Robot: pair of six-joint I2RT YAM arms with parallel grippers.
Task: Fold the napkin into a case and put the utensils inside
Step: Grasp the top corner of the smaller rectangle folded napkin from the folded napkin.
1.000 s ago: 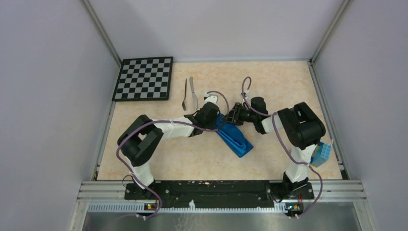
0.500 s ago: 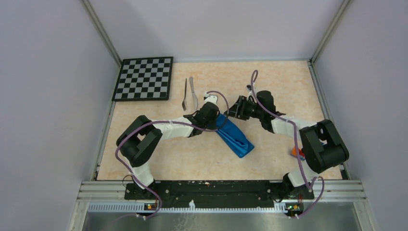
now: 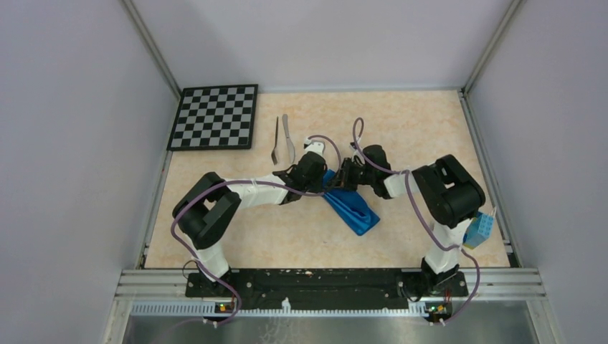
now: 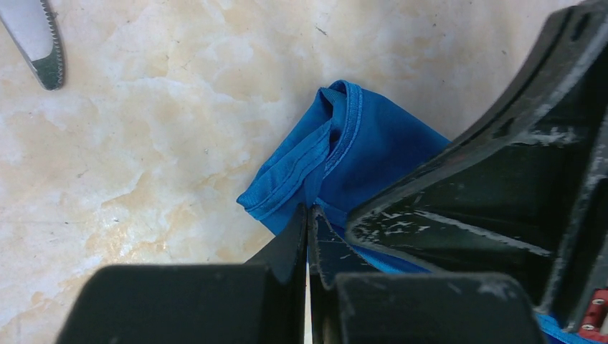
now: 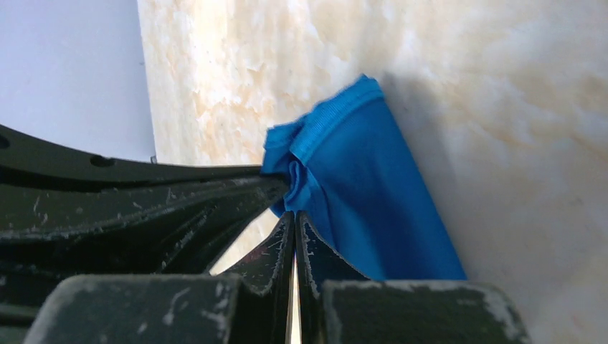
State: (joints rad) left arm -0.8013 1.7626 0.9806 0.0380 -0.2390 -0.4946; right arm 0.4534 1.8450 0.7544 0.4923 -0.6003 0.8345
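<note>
The bright blue napkin (image 3: 353, 208) lies folded as a narrow layered strip, running diagonally at the table's middle. My left gripper (image 3: 324, 179) is shut with its tips pinching the strip's far end (image 4: 337, 150). My right gripper (image 3: 343, 176) is shut too, and its tips press against the same end (image 5: 358, 179) from the other side, close to the left fingers. The dark fork (image 3: 275, 141) and pale grey knife (image 3: 288, 137) lie side by side on the table behind the left gripper. The knife's serrated tip (image 4: 37, 39) shows in the left wrist view.
A black-and-white checkerboard (image 3: 215, 117) lies at the far left corner. A blue and yellow object (image 3: 479, 229) sits by the right arm's base near the right rail. Grey walls close in three sides of the table.
My right gripper pulled back up and to the right from the napkin's far end, then came back against it. The left gripper and the napkin stayed put.
</note>
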